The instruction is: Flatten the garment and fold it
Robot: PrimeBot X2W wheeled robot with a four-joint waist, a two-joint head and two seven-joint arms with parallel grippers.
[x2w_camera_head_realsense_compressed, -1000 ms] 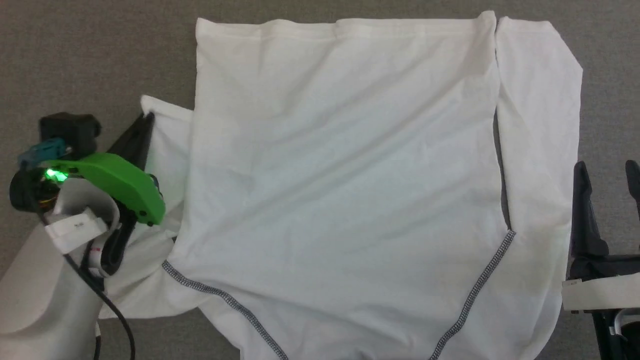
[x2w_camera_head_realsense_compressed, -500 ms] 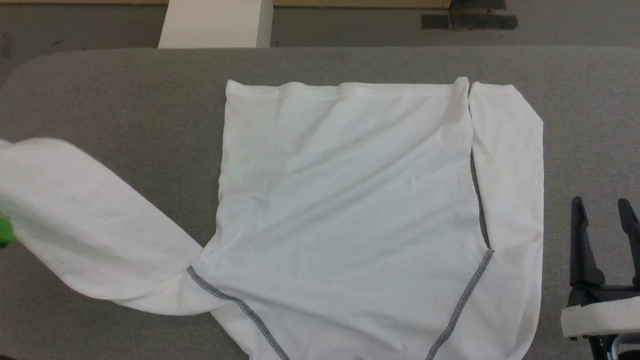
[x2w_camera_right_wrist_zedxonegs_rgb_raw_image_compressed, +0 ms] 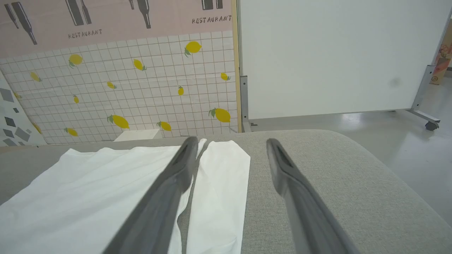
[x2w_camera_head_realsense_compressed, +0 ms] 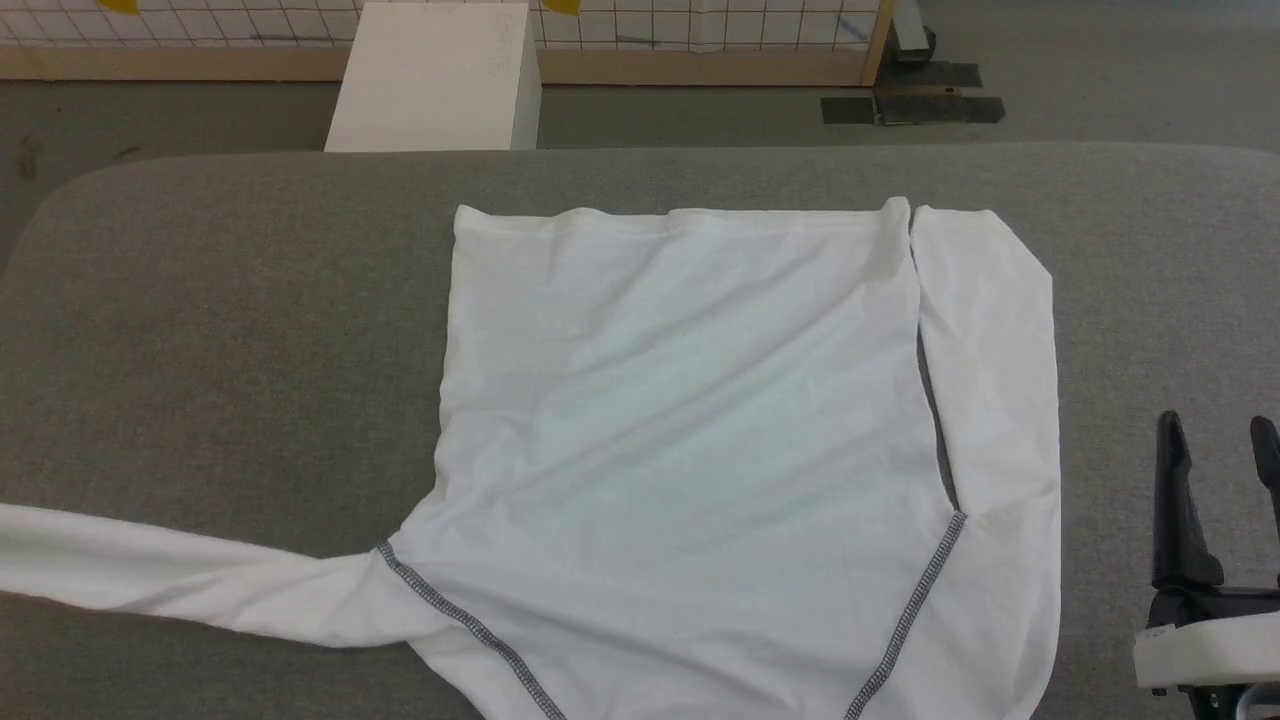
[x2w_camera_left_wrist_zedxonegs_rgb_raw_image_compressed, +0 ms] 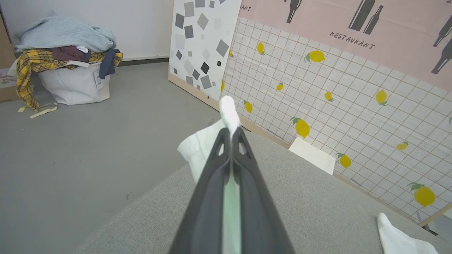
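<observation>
One garment (x2w_camera_head_realsense_compressed: pixel 680 430) lies spread on the grey table (x2w_camera_head_realsense_compressed: pixel 200 300), hem toward the far edge. Two sleeves: the right sleeve (x2w_camera_head_realsense_compressed: pixel 990 380) lies alongside the body. The left sleeve (x2w_camera_head_realsense_compressed: pixel 150 580) is drawn out sideways, likely to flatten it. Its cuff is pinched in the left gripper (x2w_camera_left_wrist_zedxonegs_rgb_raw_image_compressed: pixel 231 132), fingers together. The right gripper (x2w_camera_head_realsense_compressed: pixel 1215 430) is beside the garment, fingers apart, empty. One white box (x2w_camera_head_realsense_compressed: pixel 430 80) sits beyond the table.

Head overhead; wrists low; all share garment (x2w_camera_head_realsense_compressed: pixel 680 420).
</observation>
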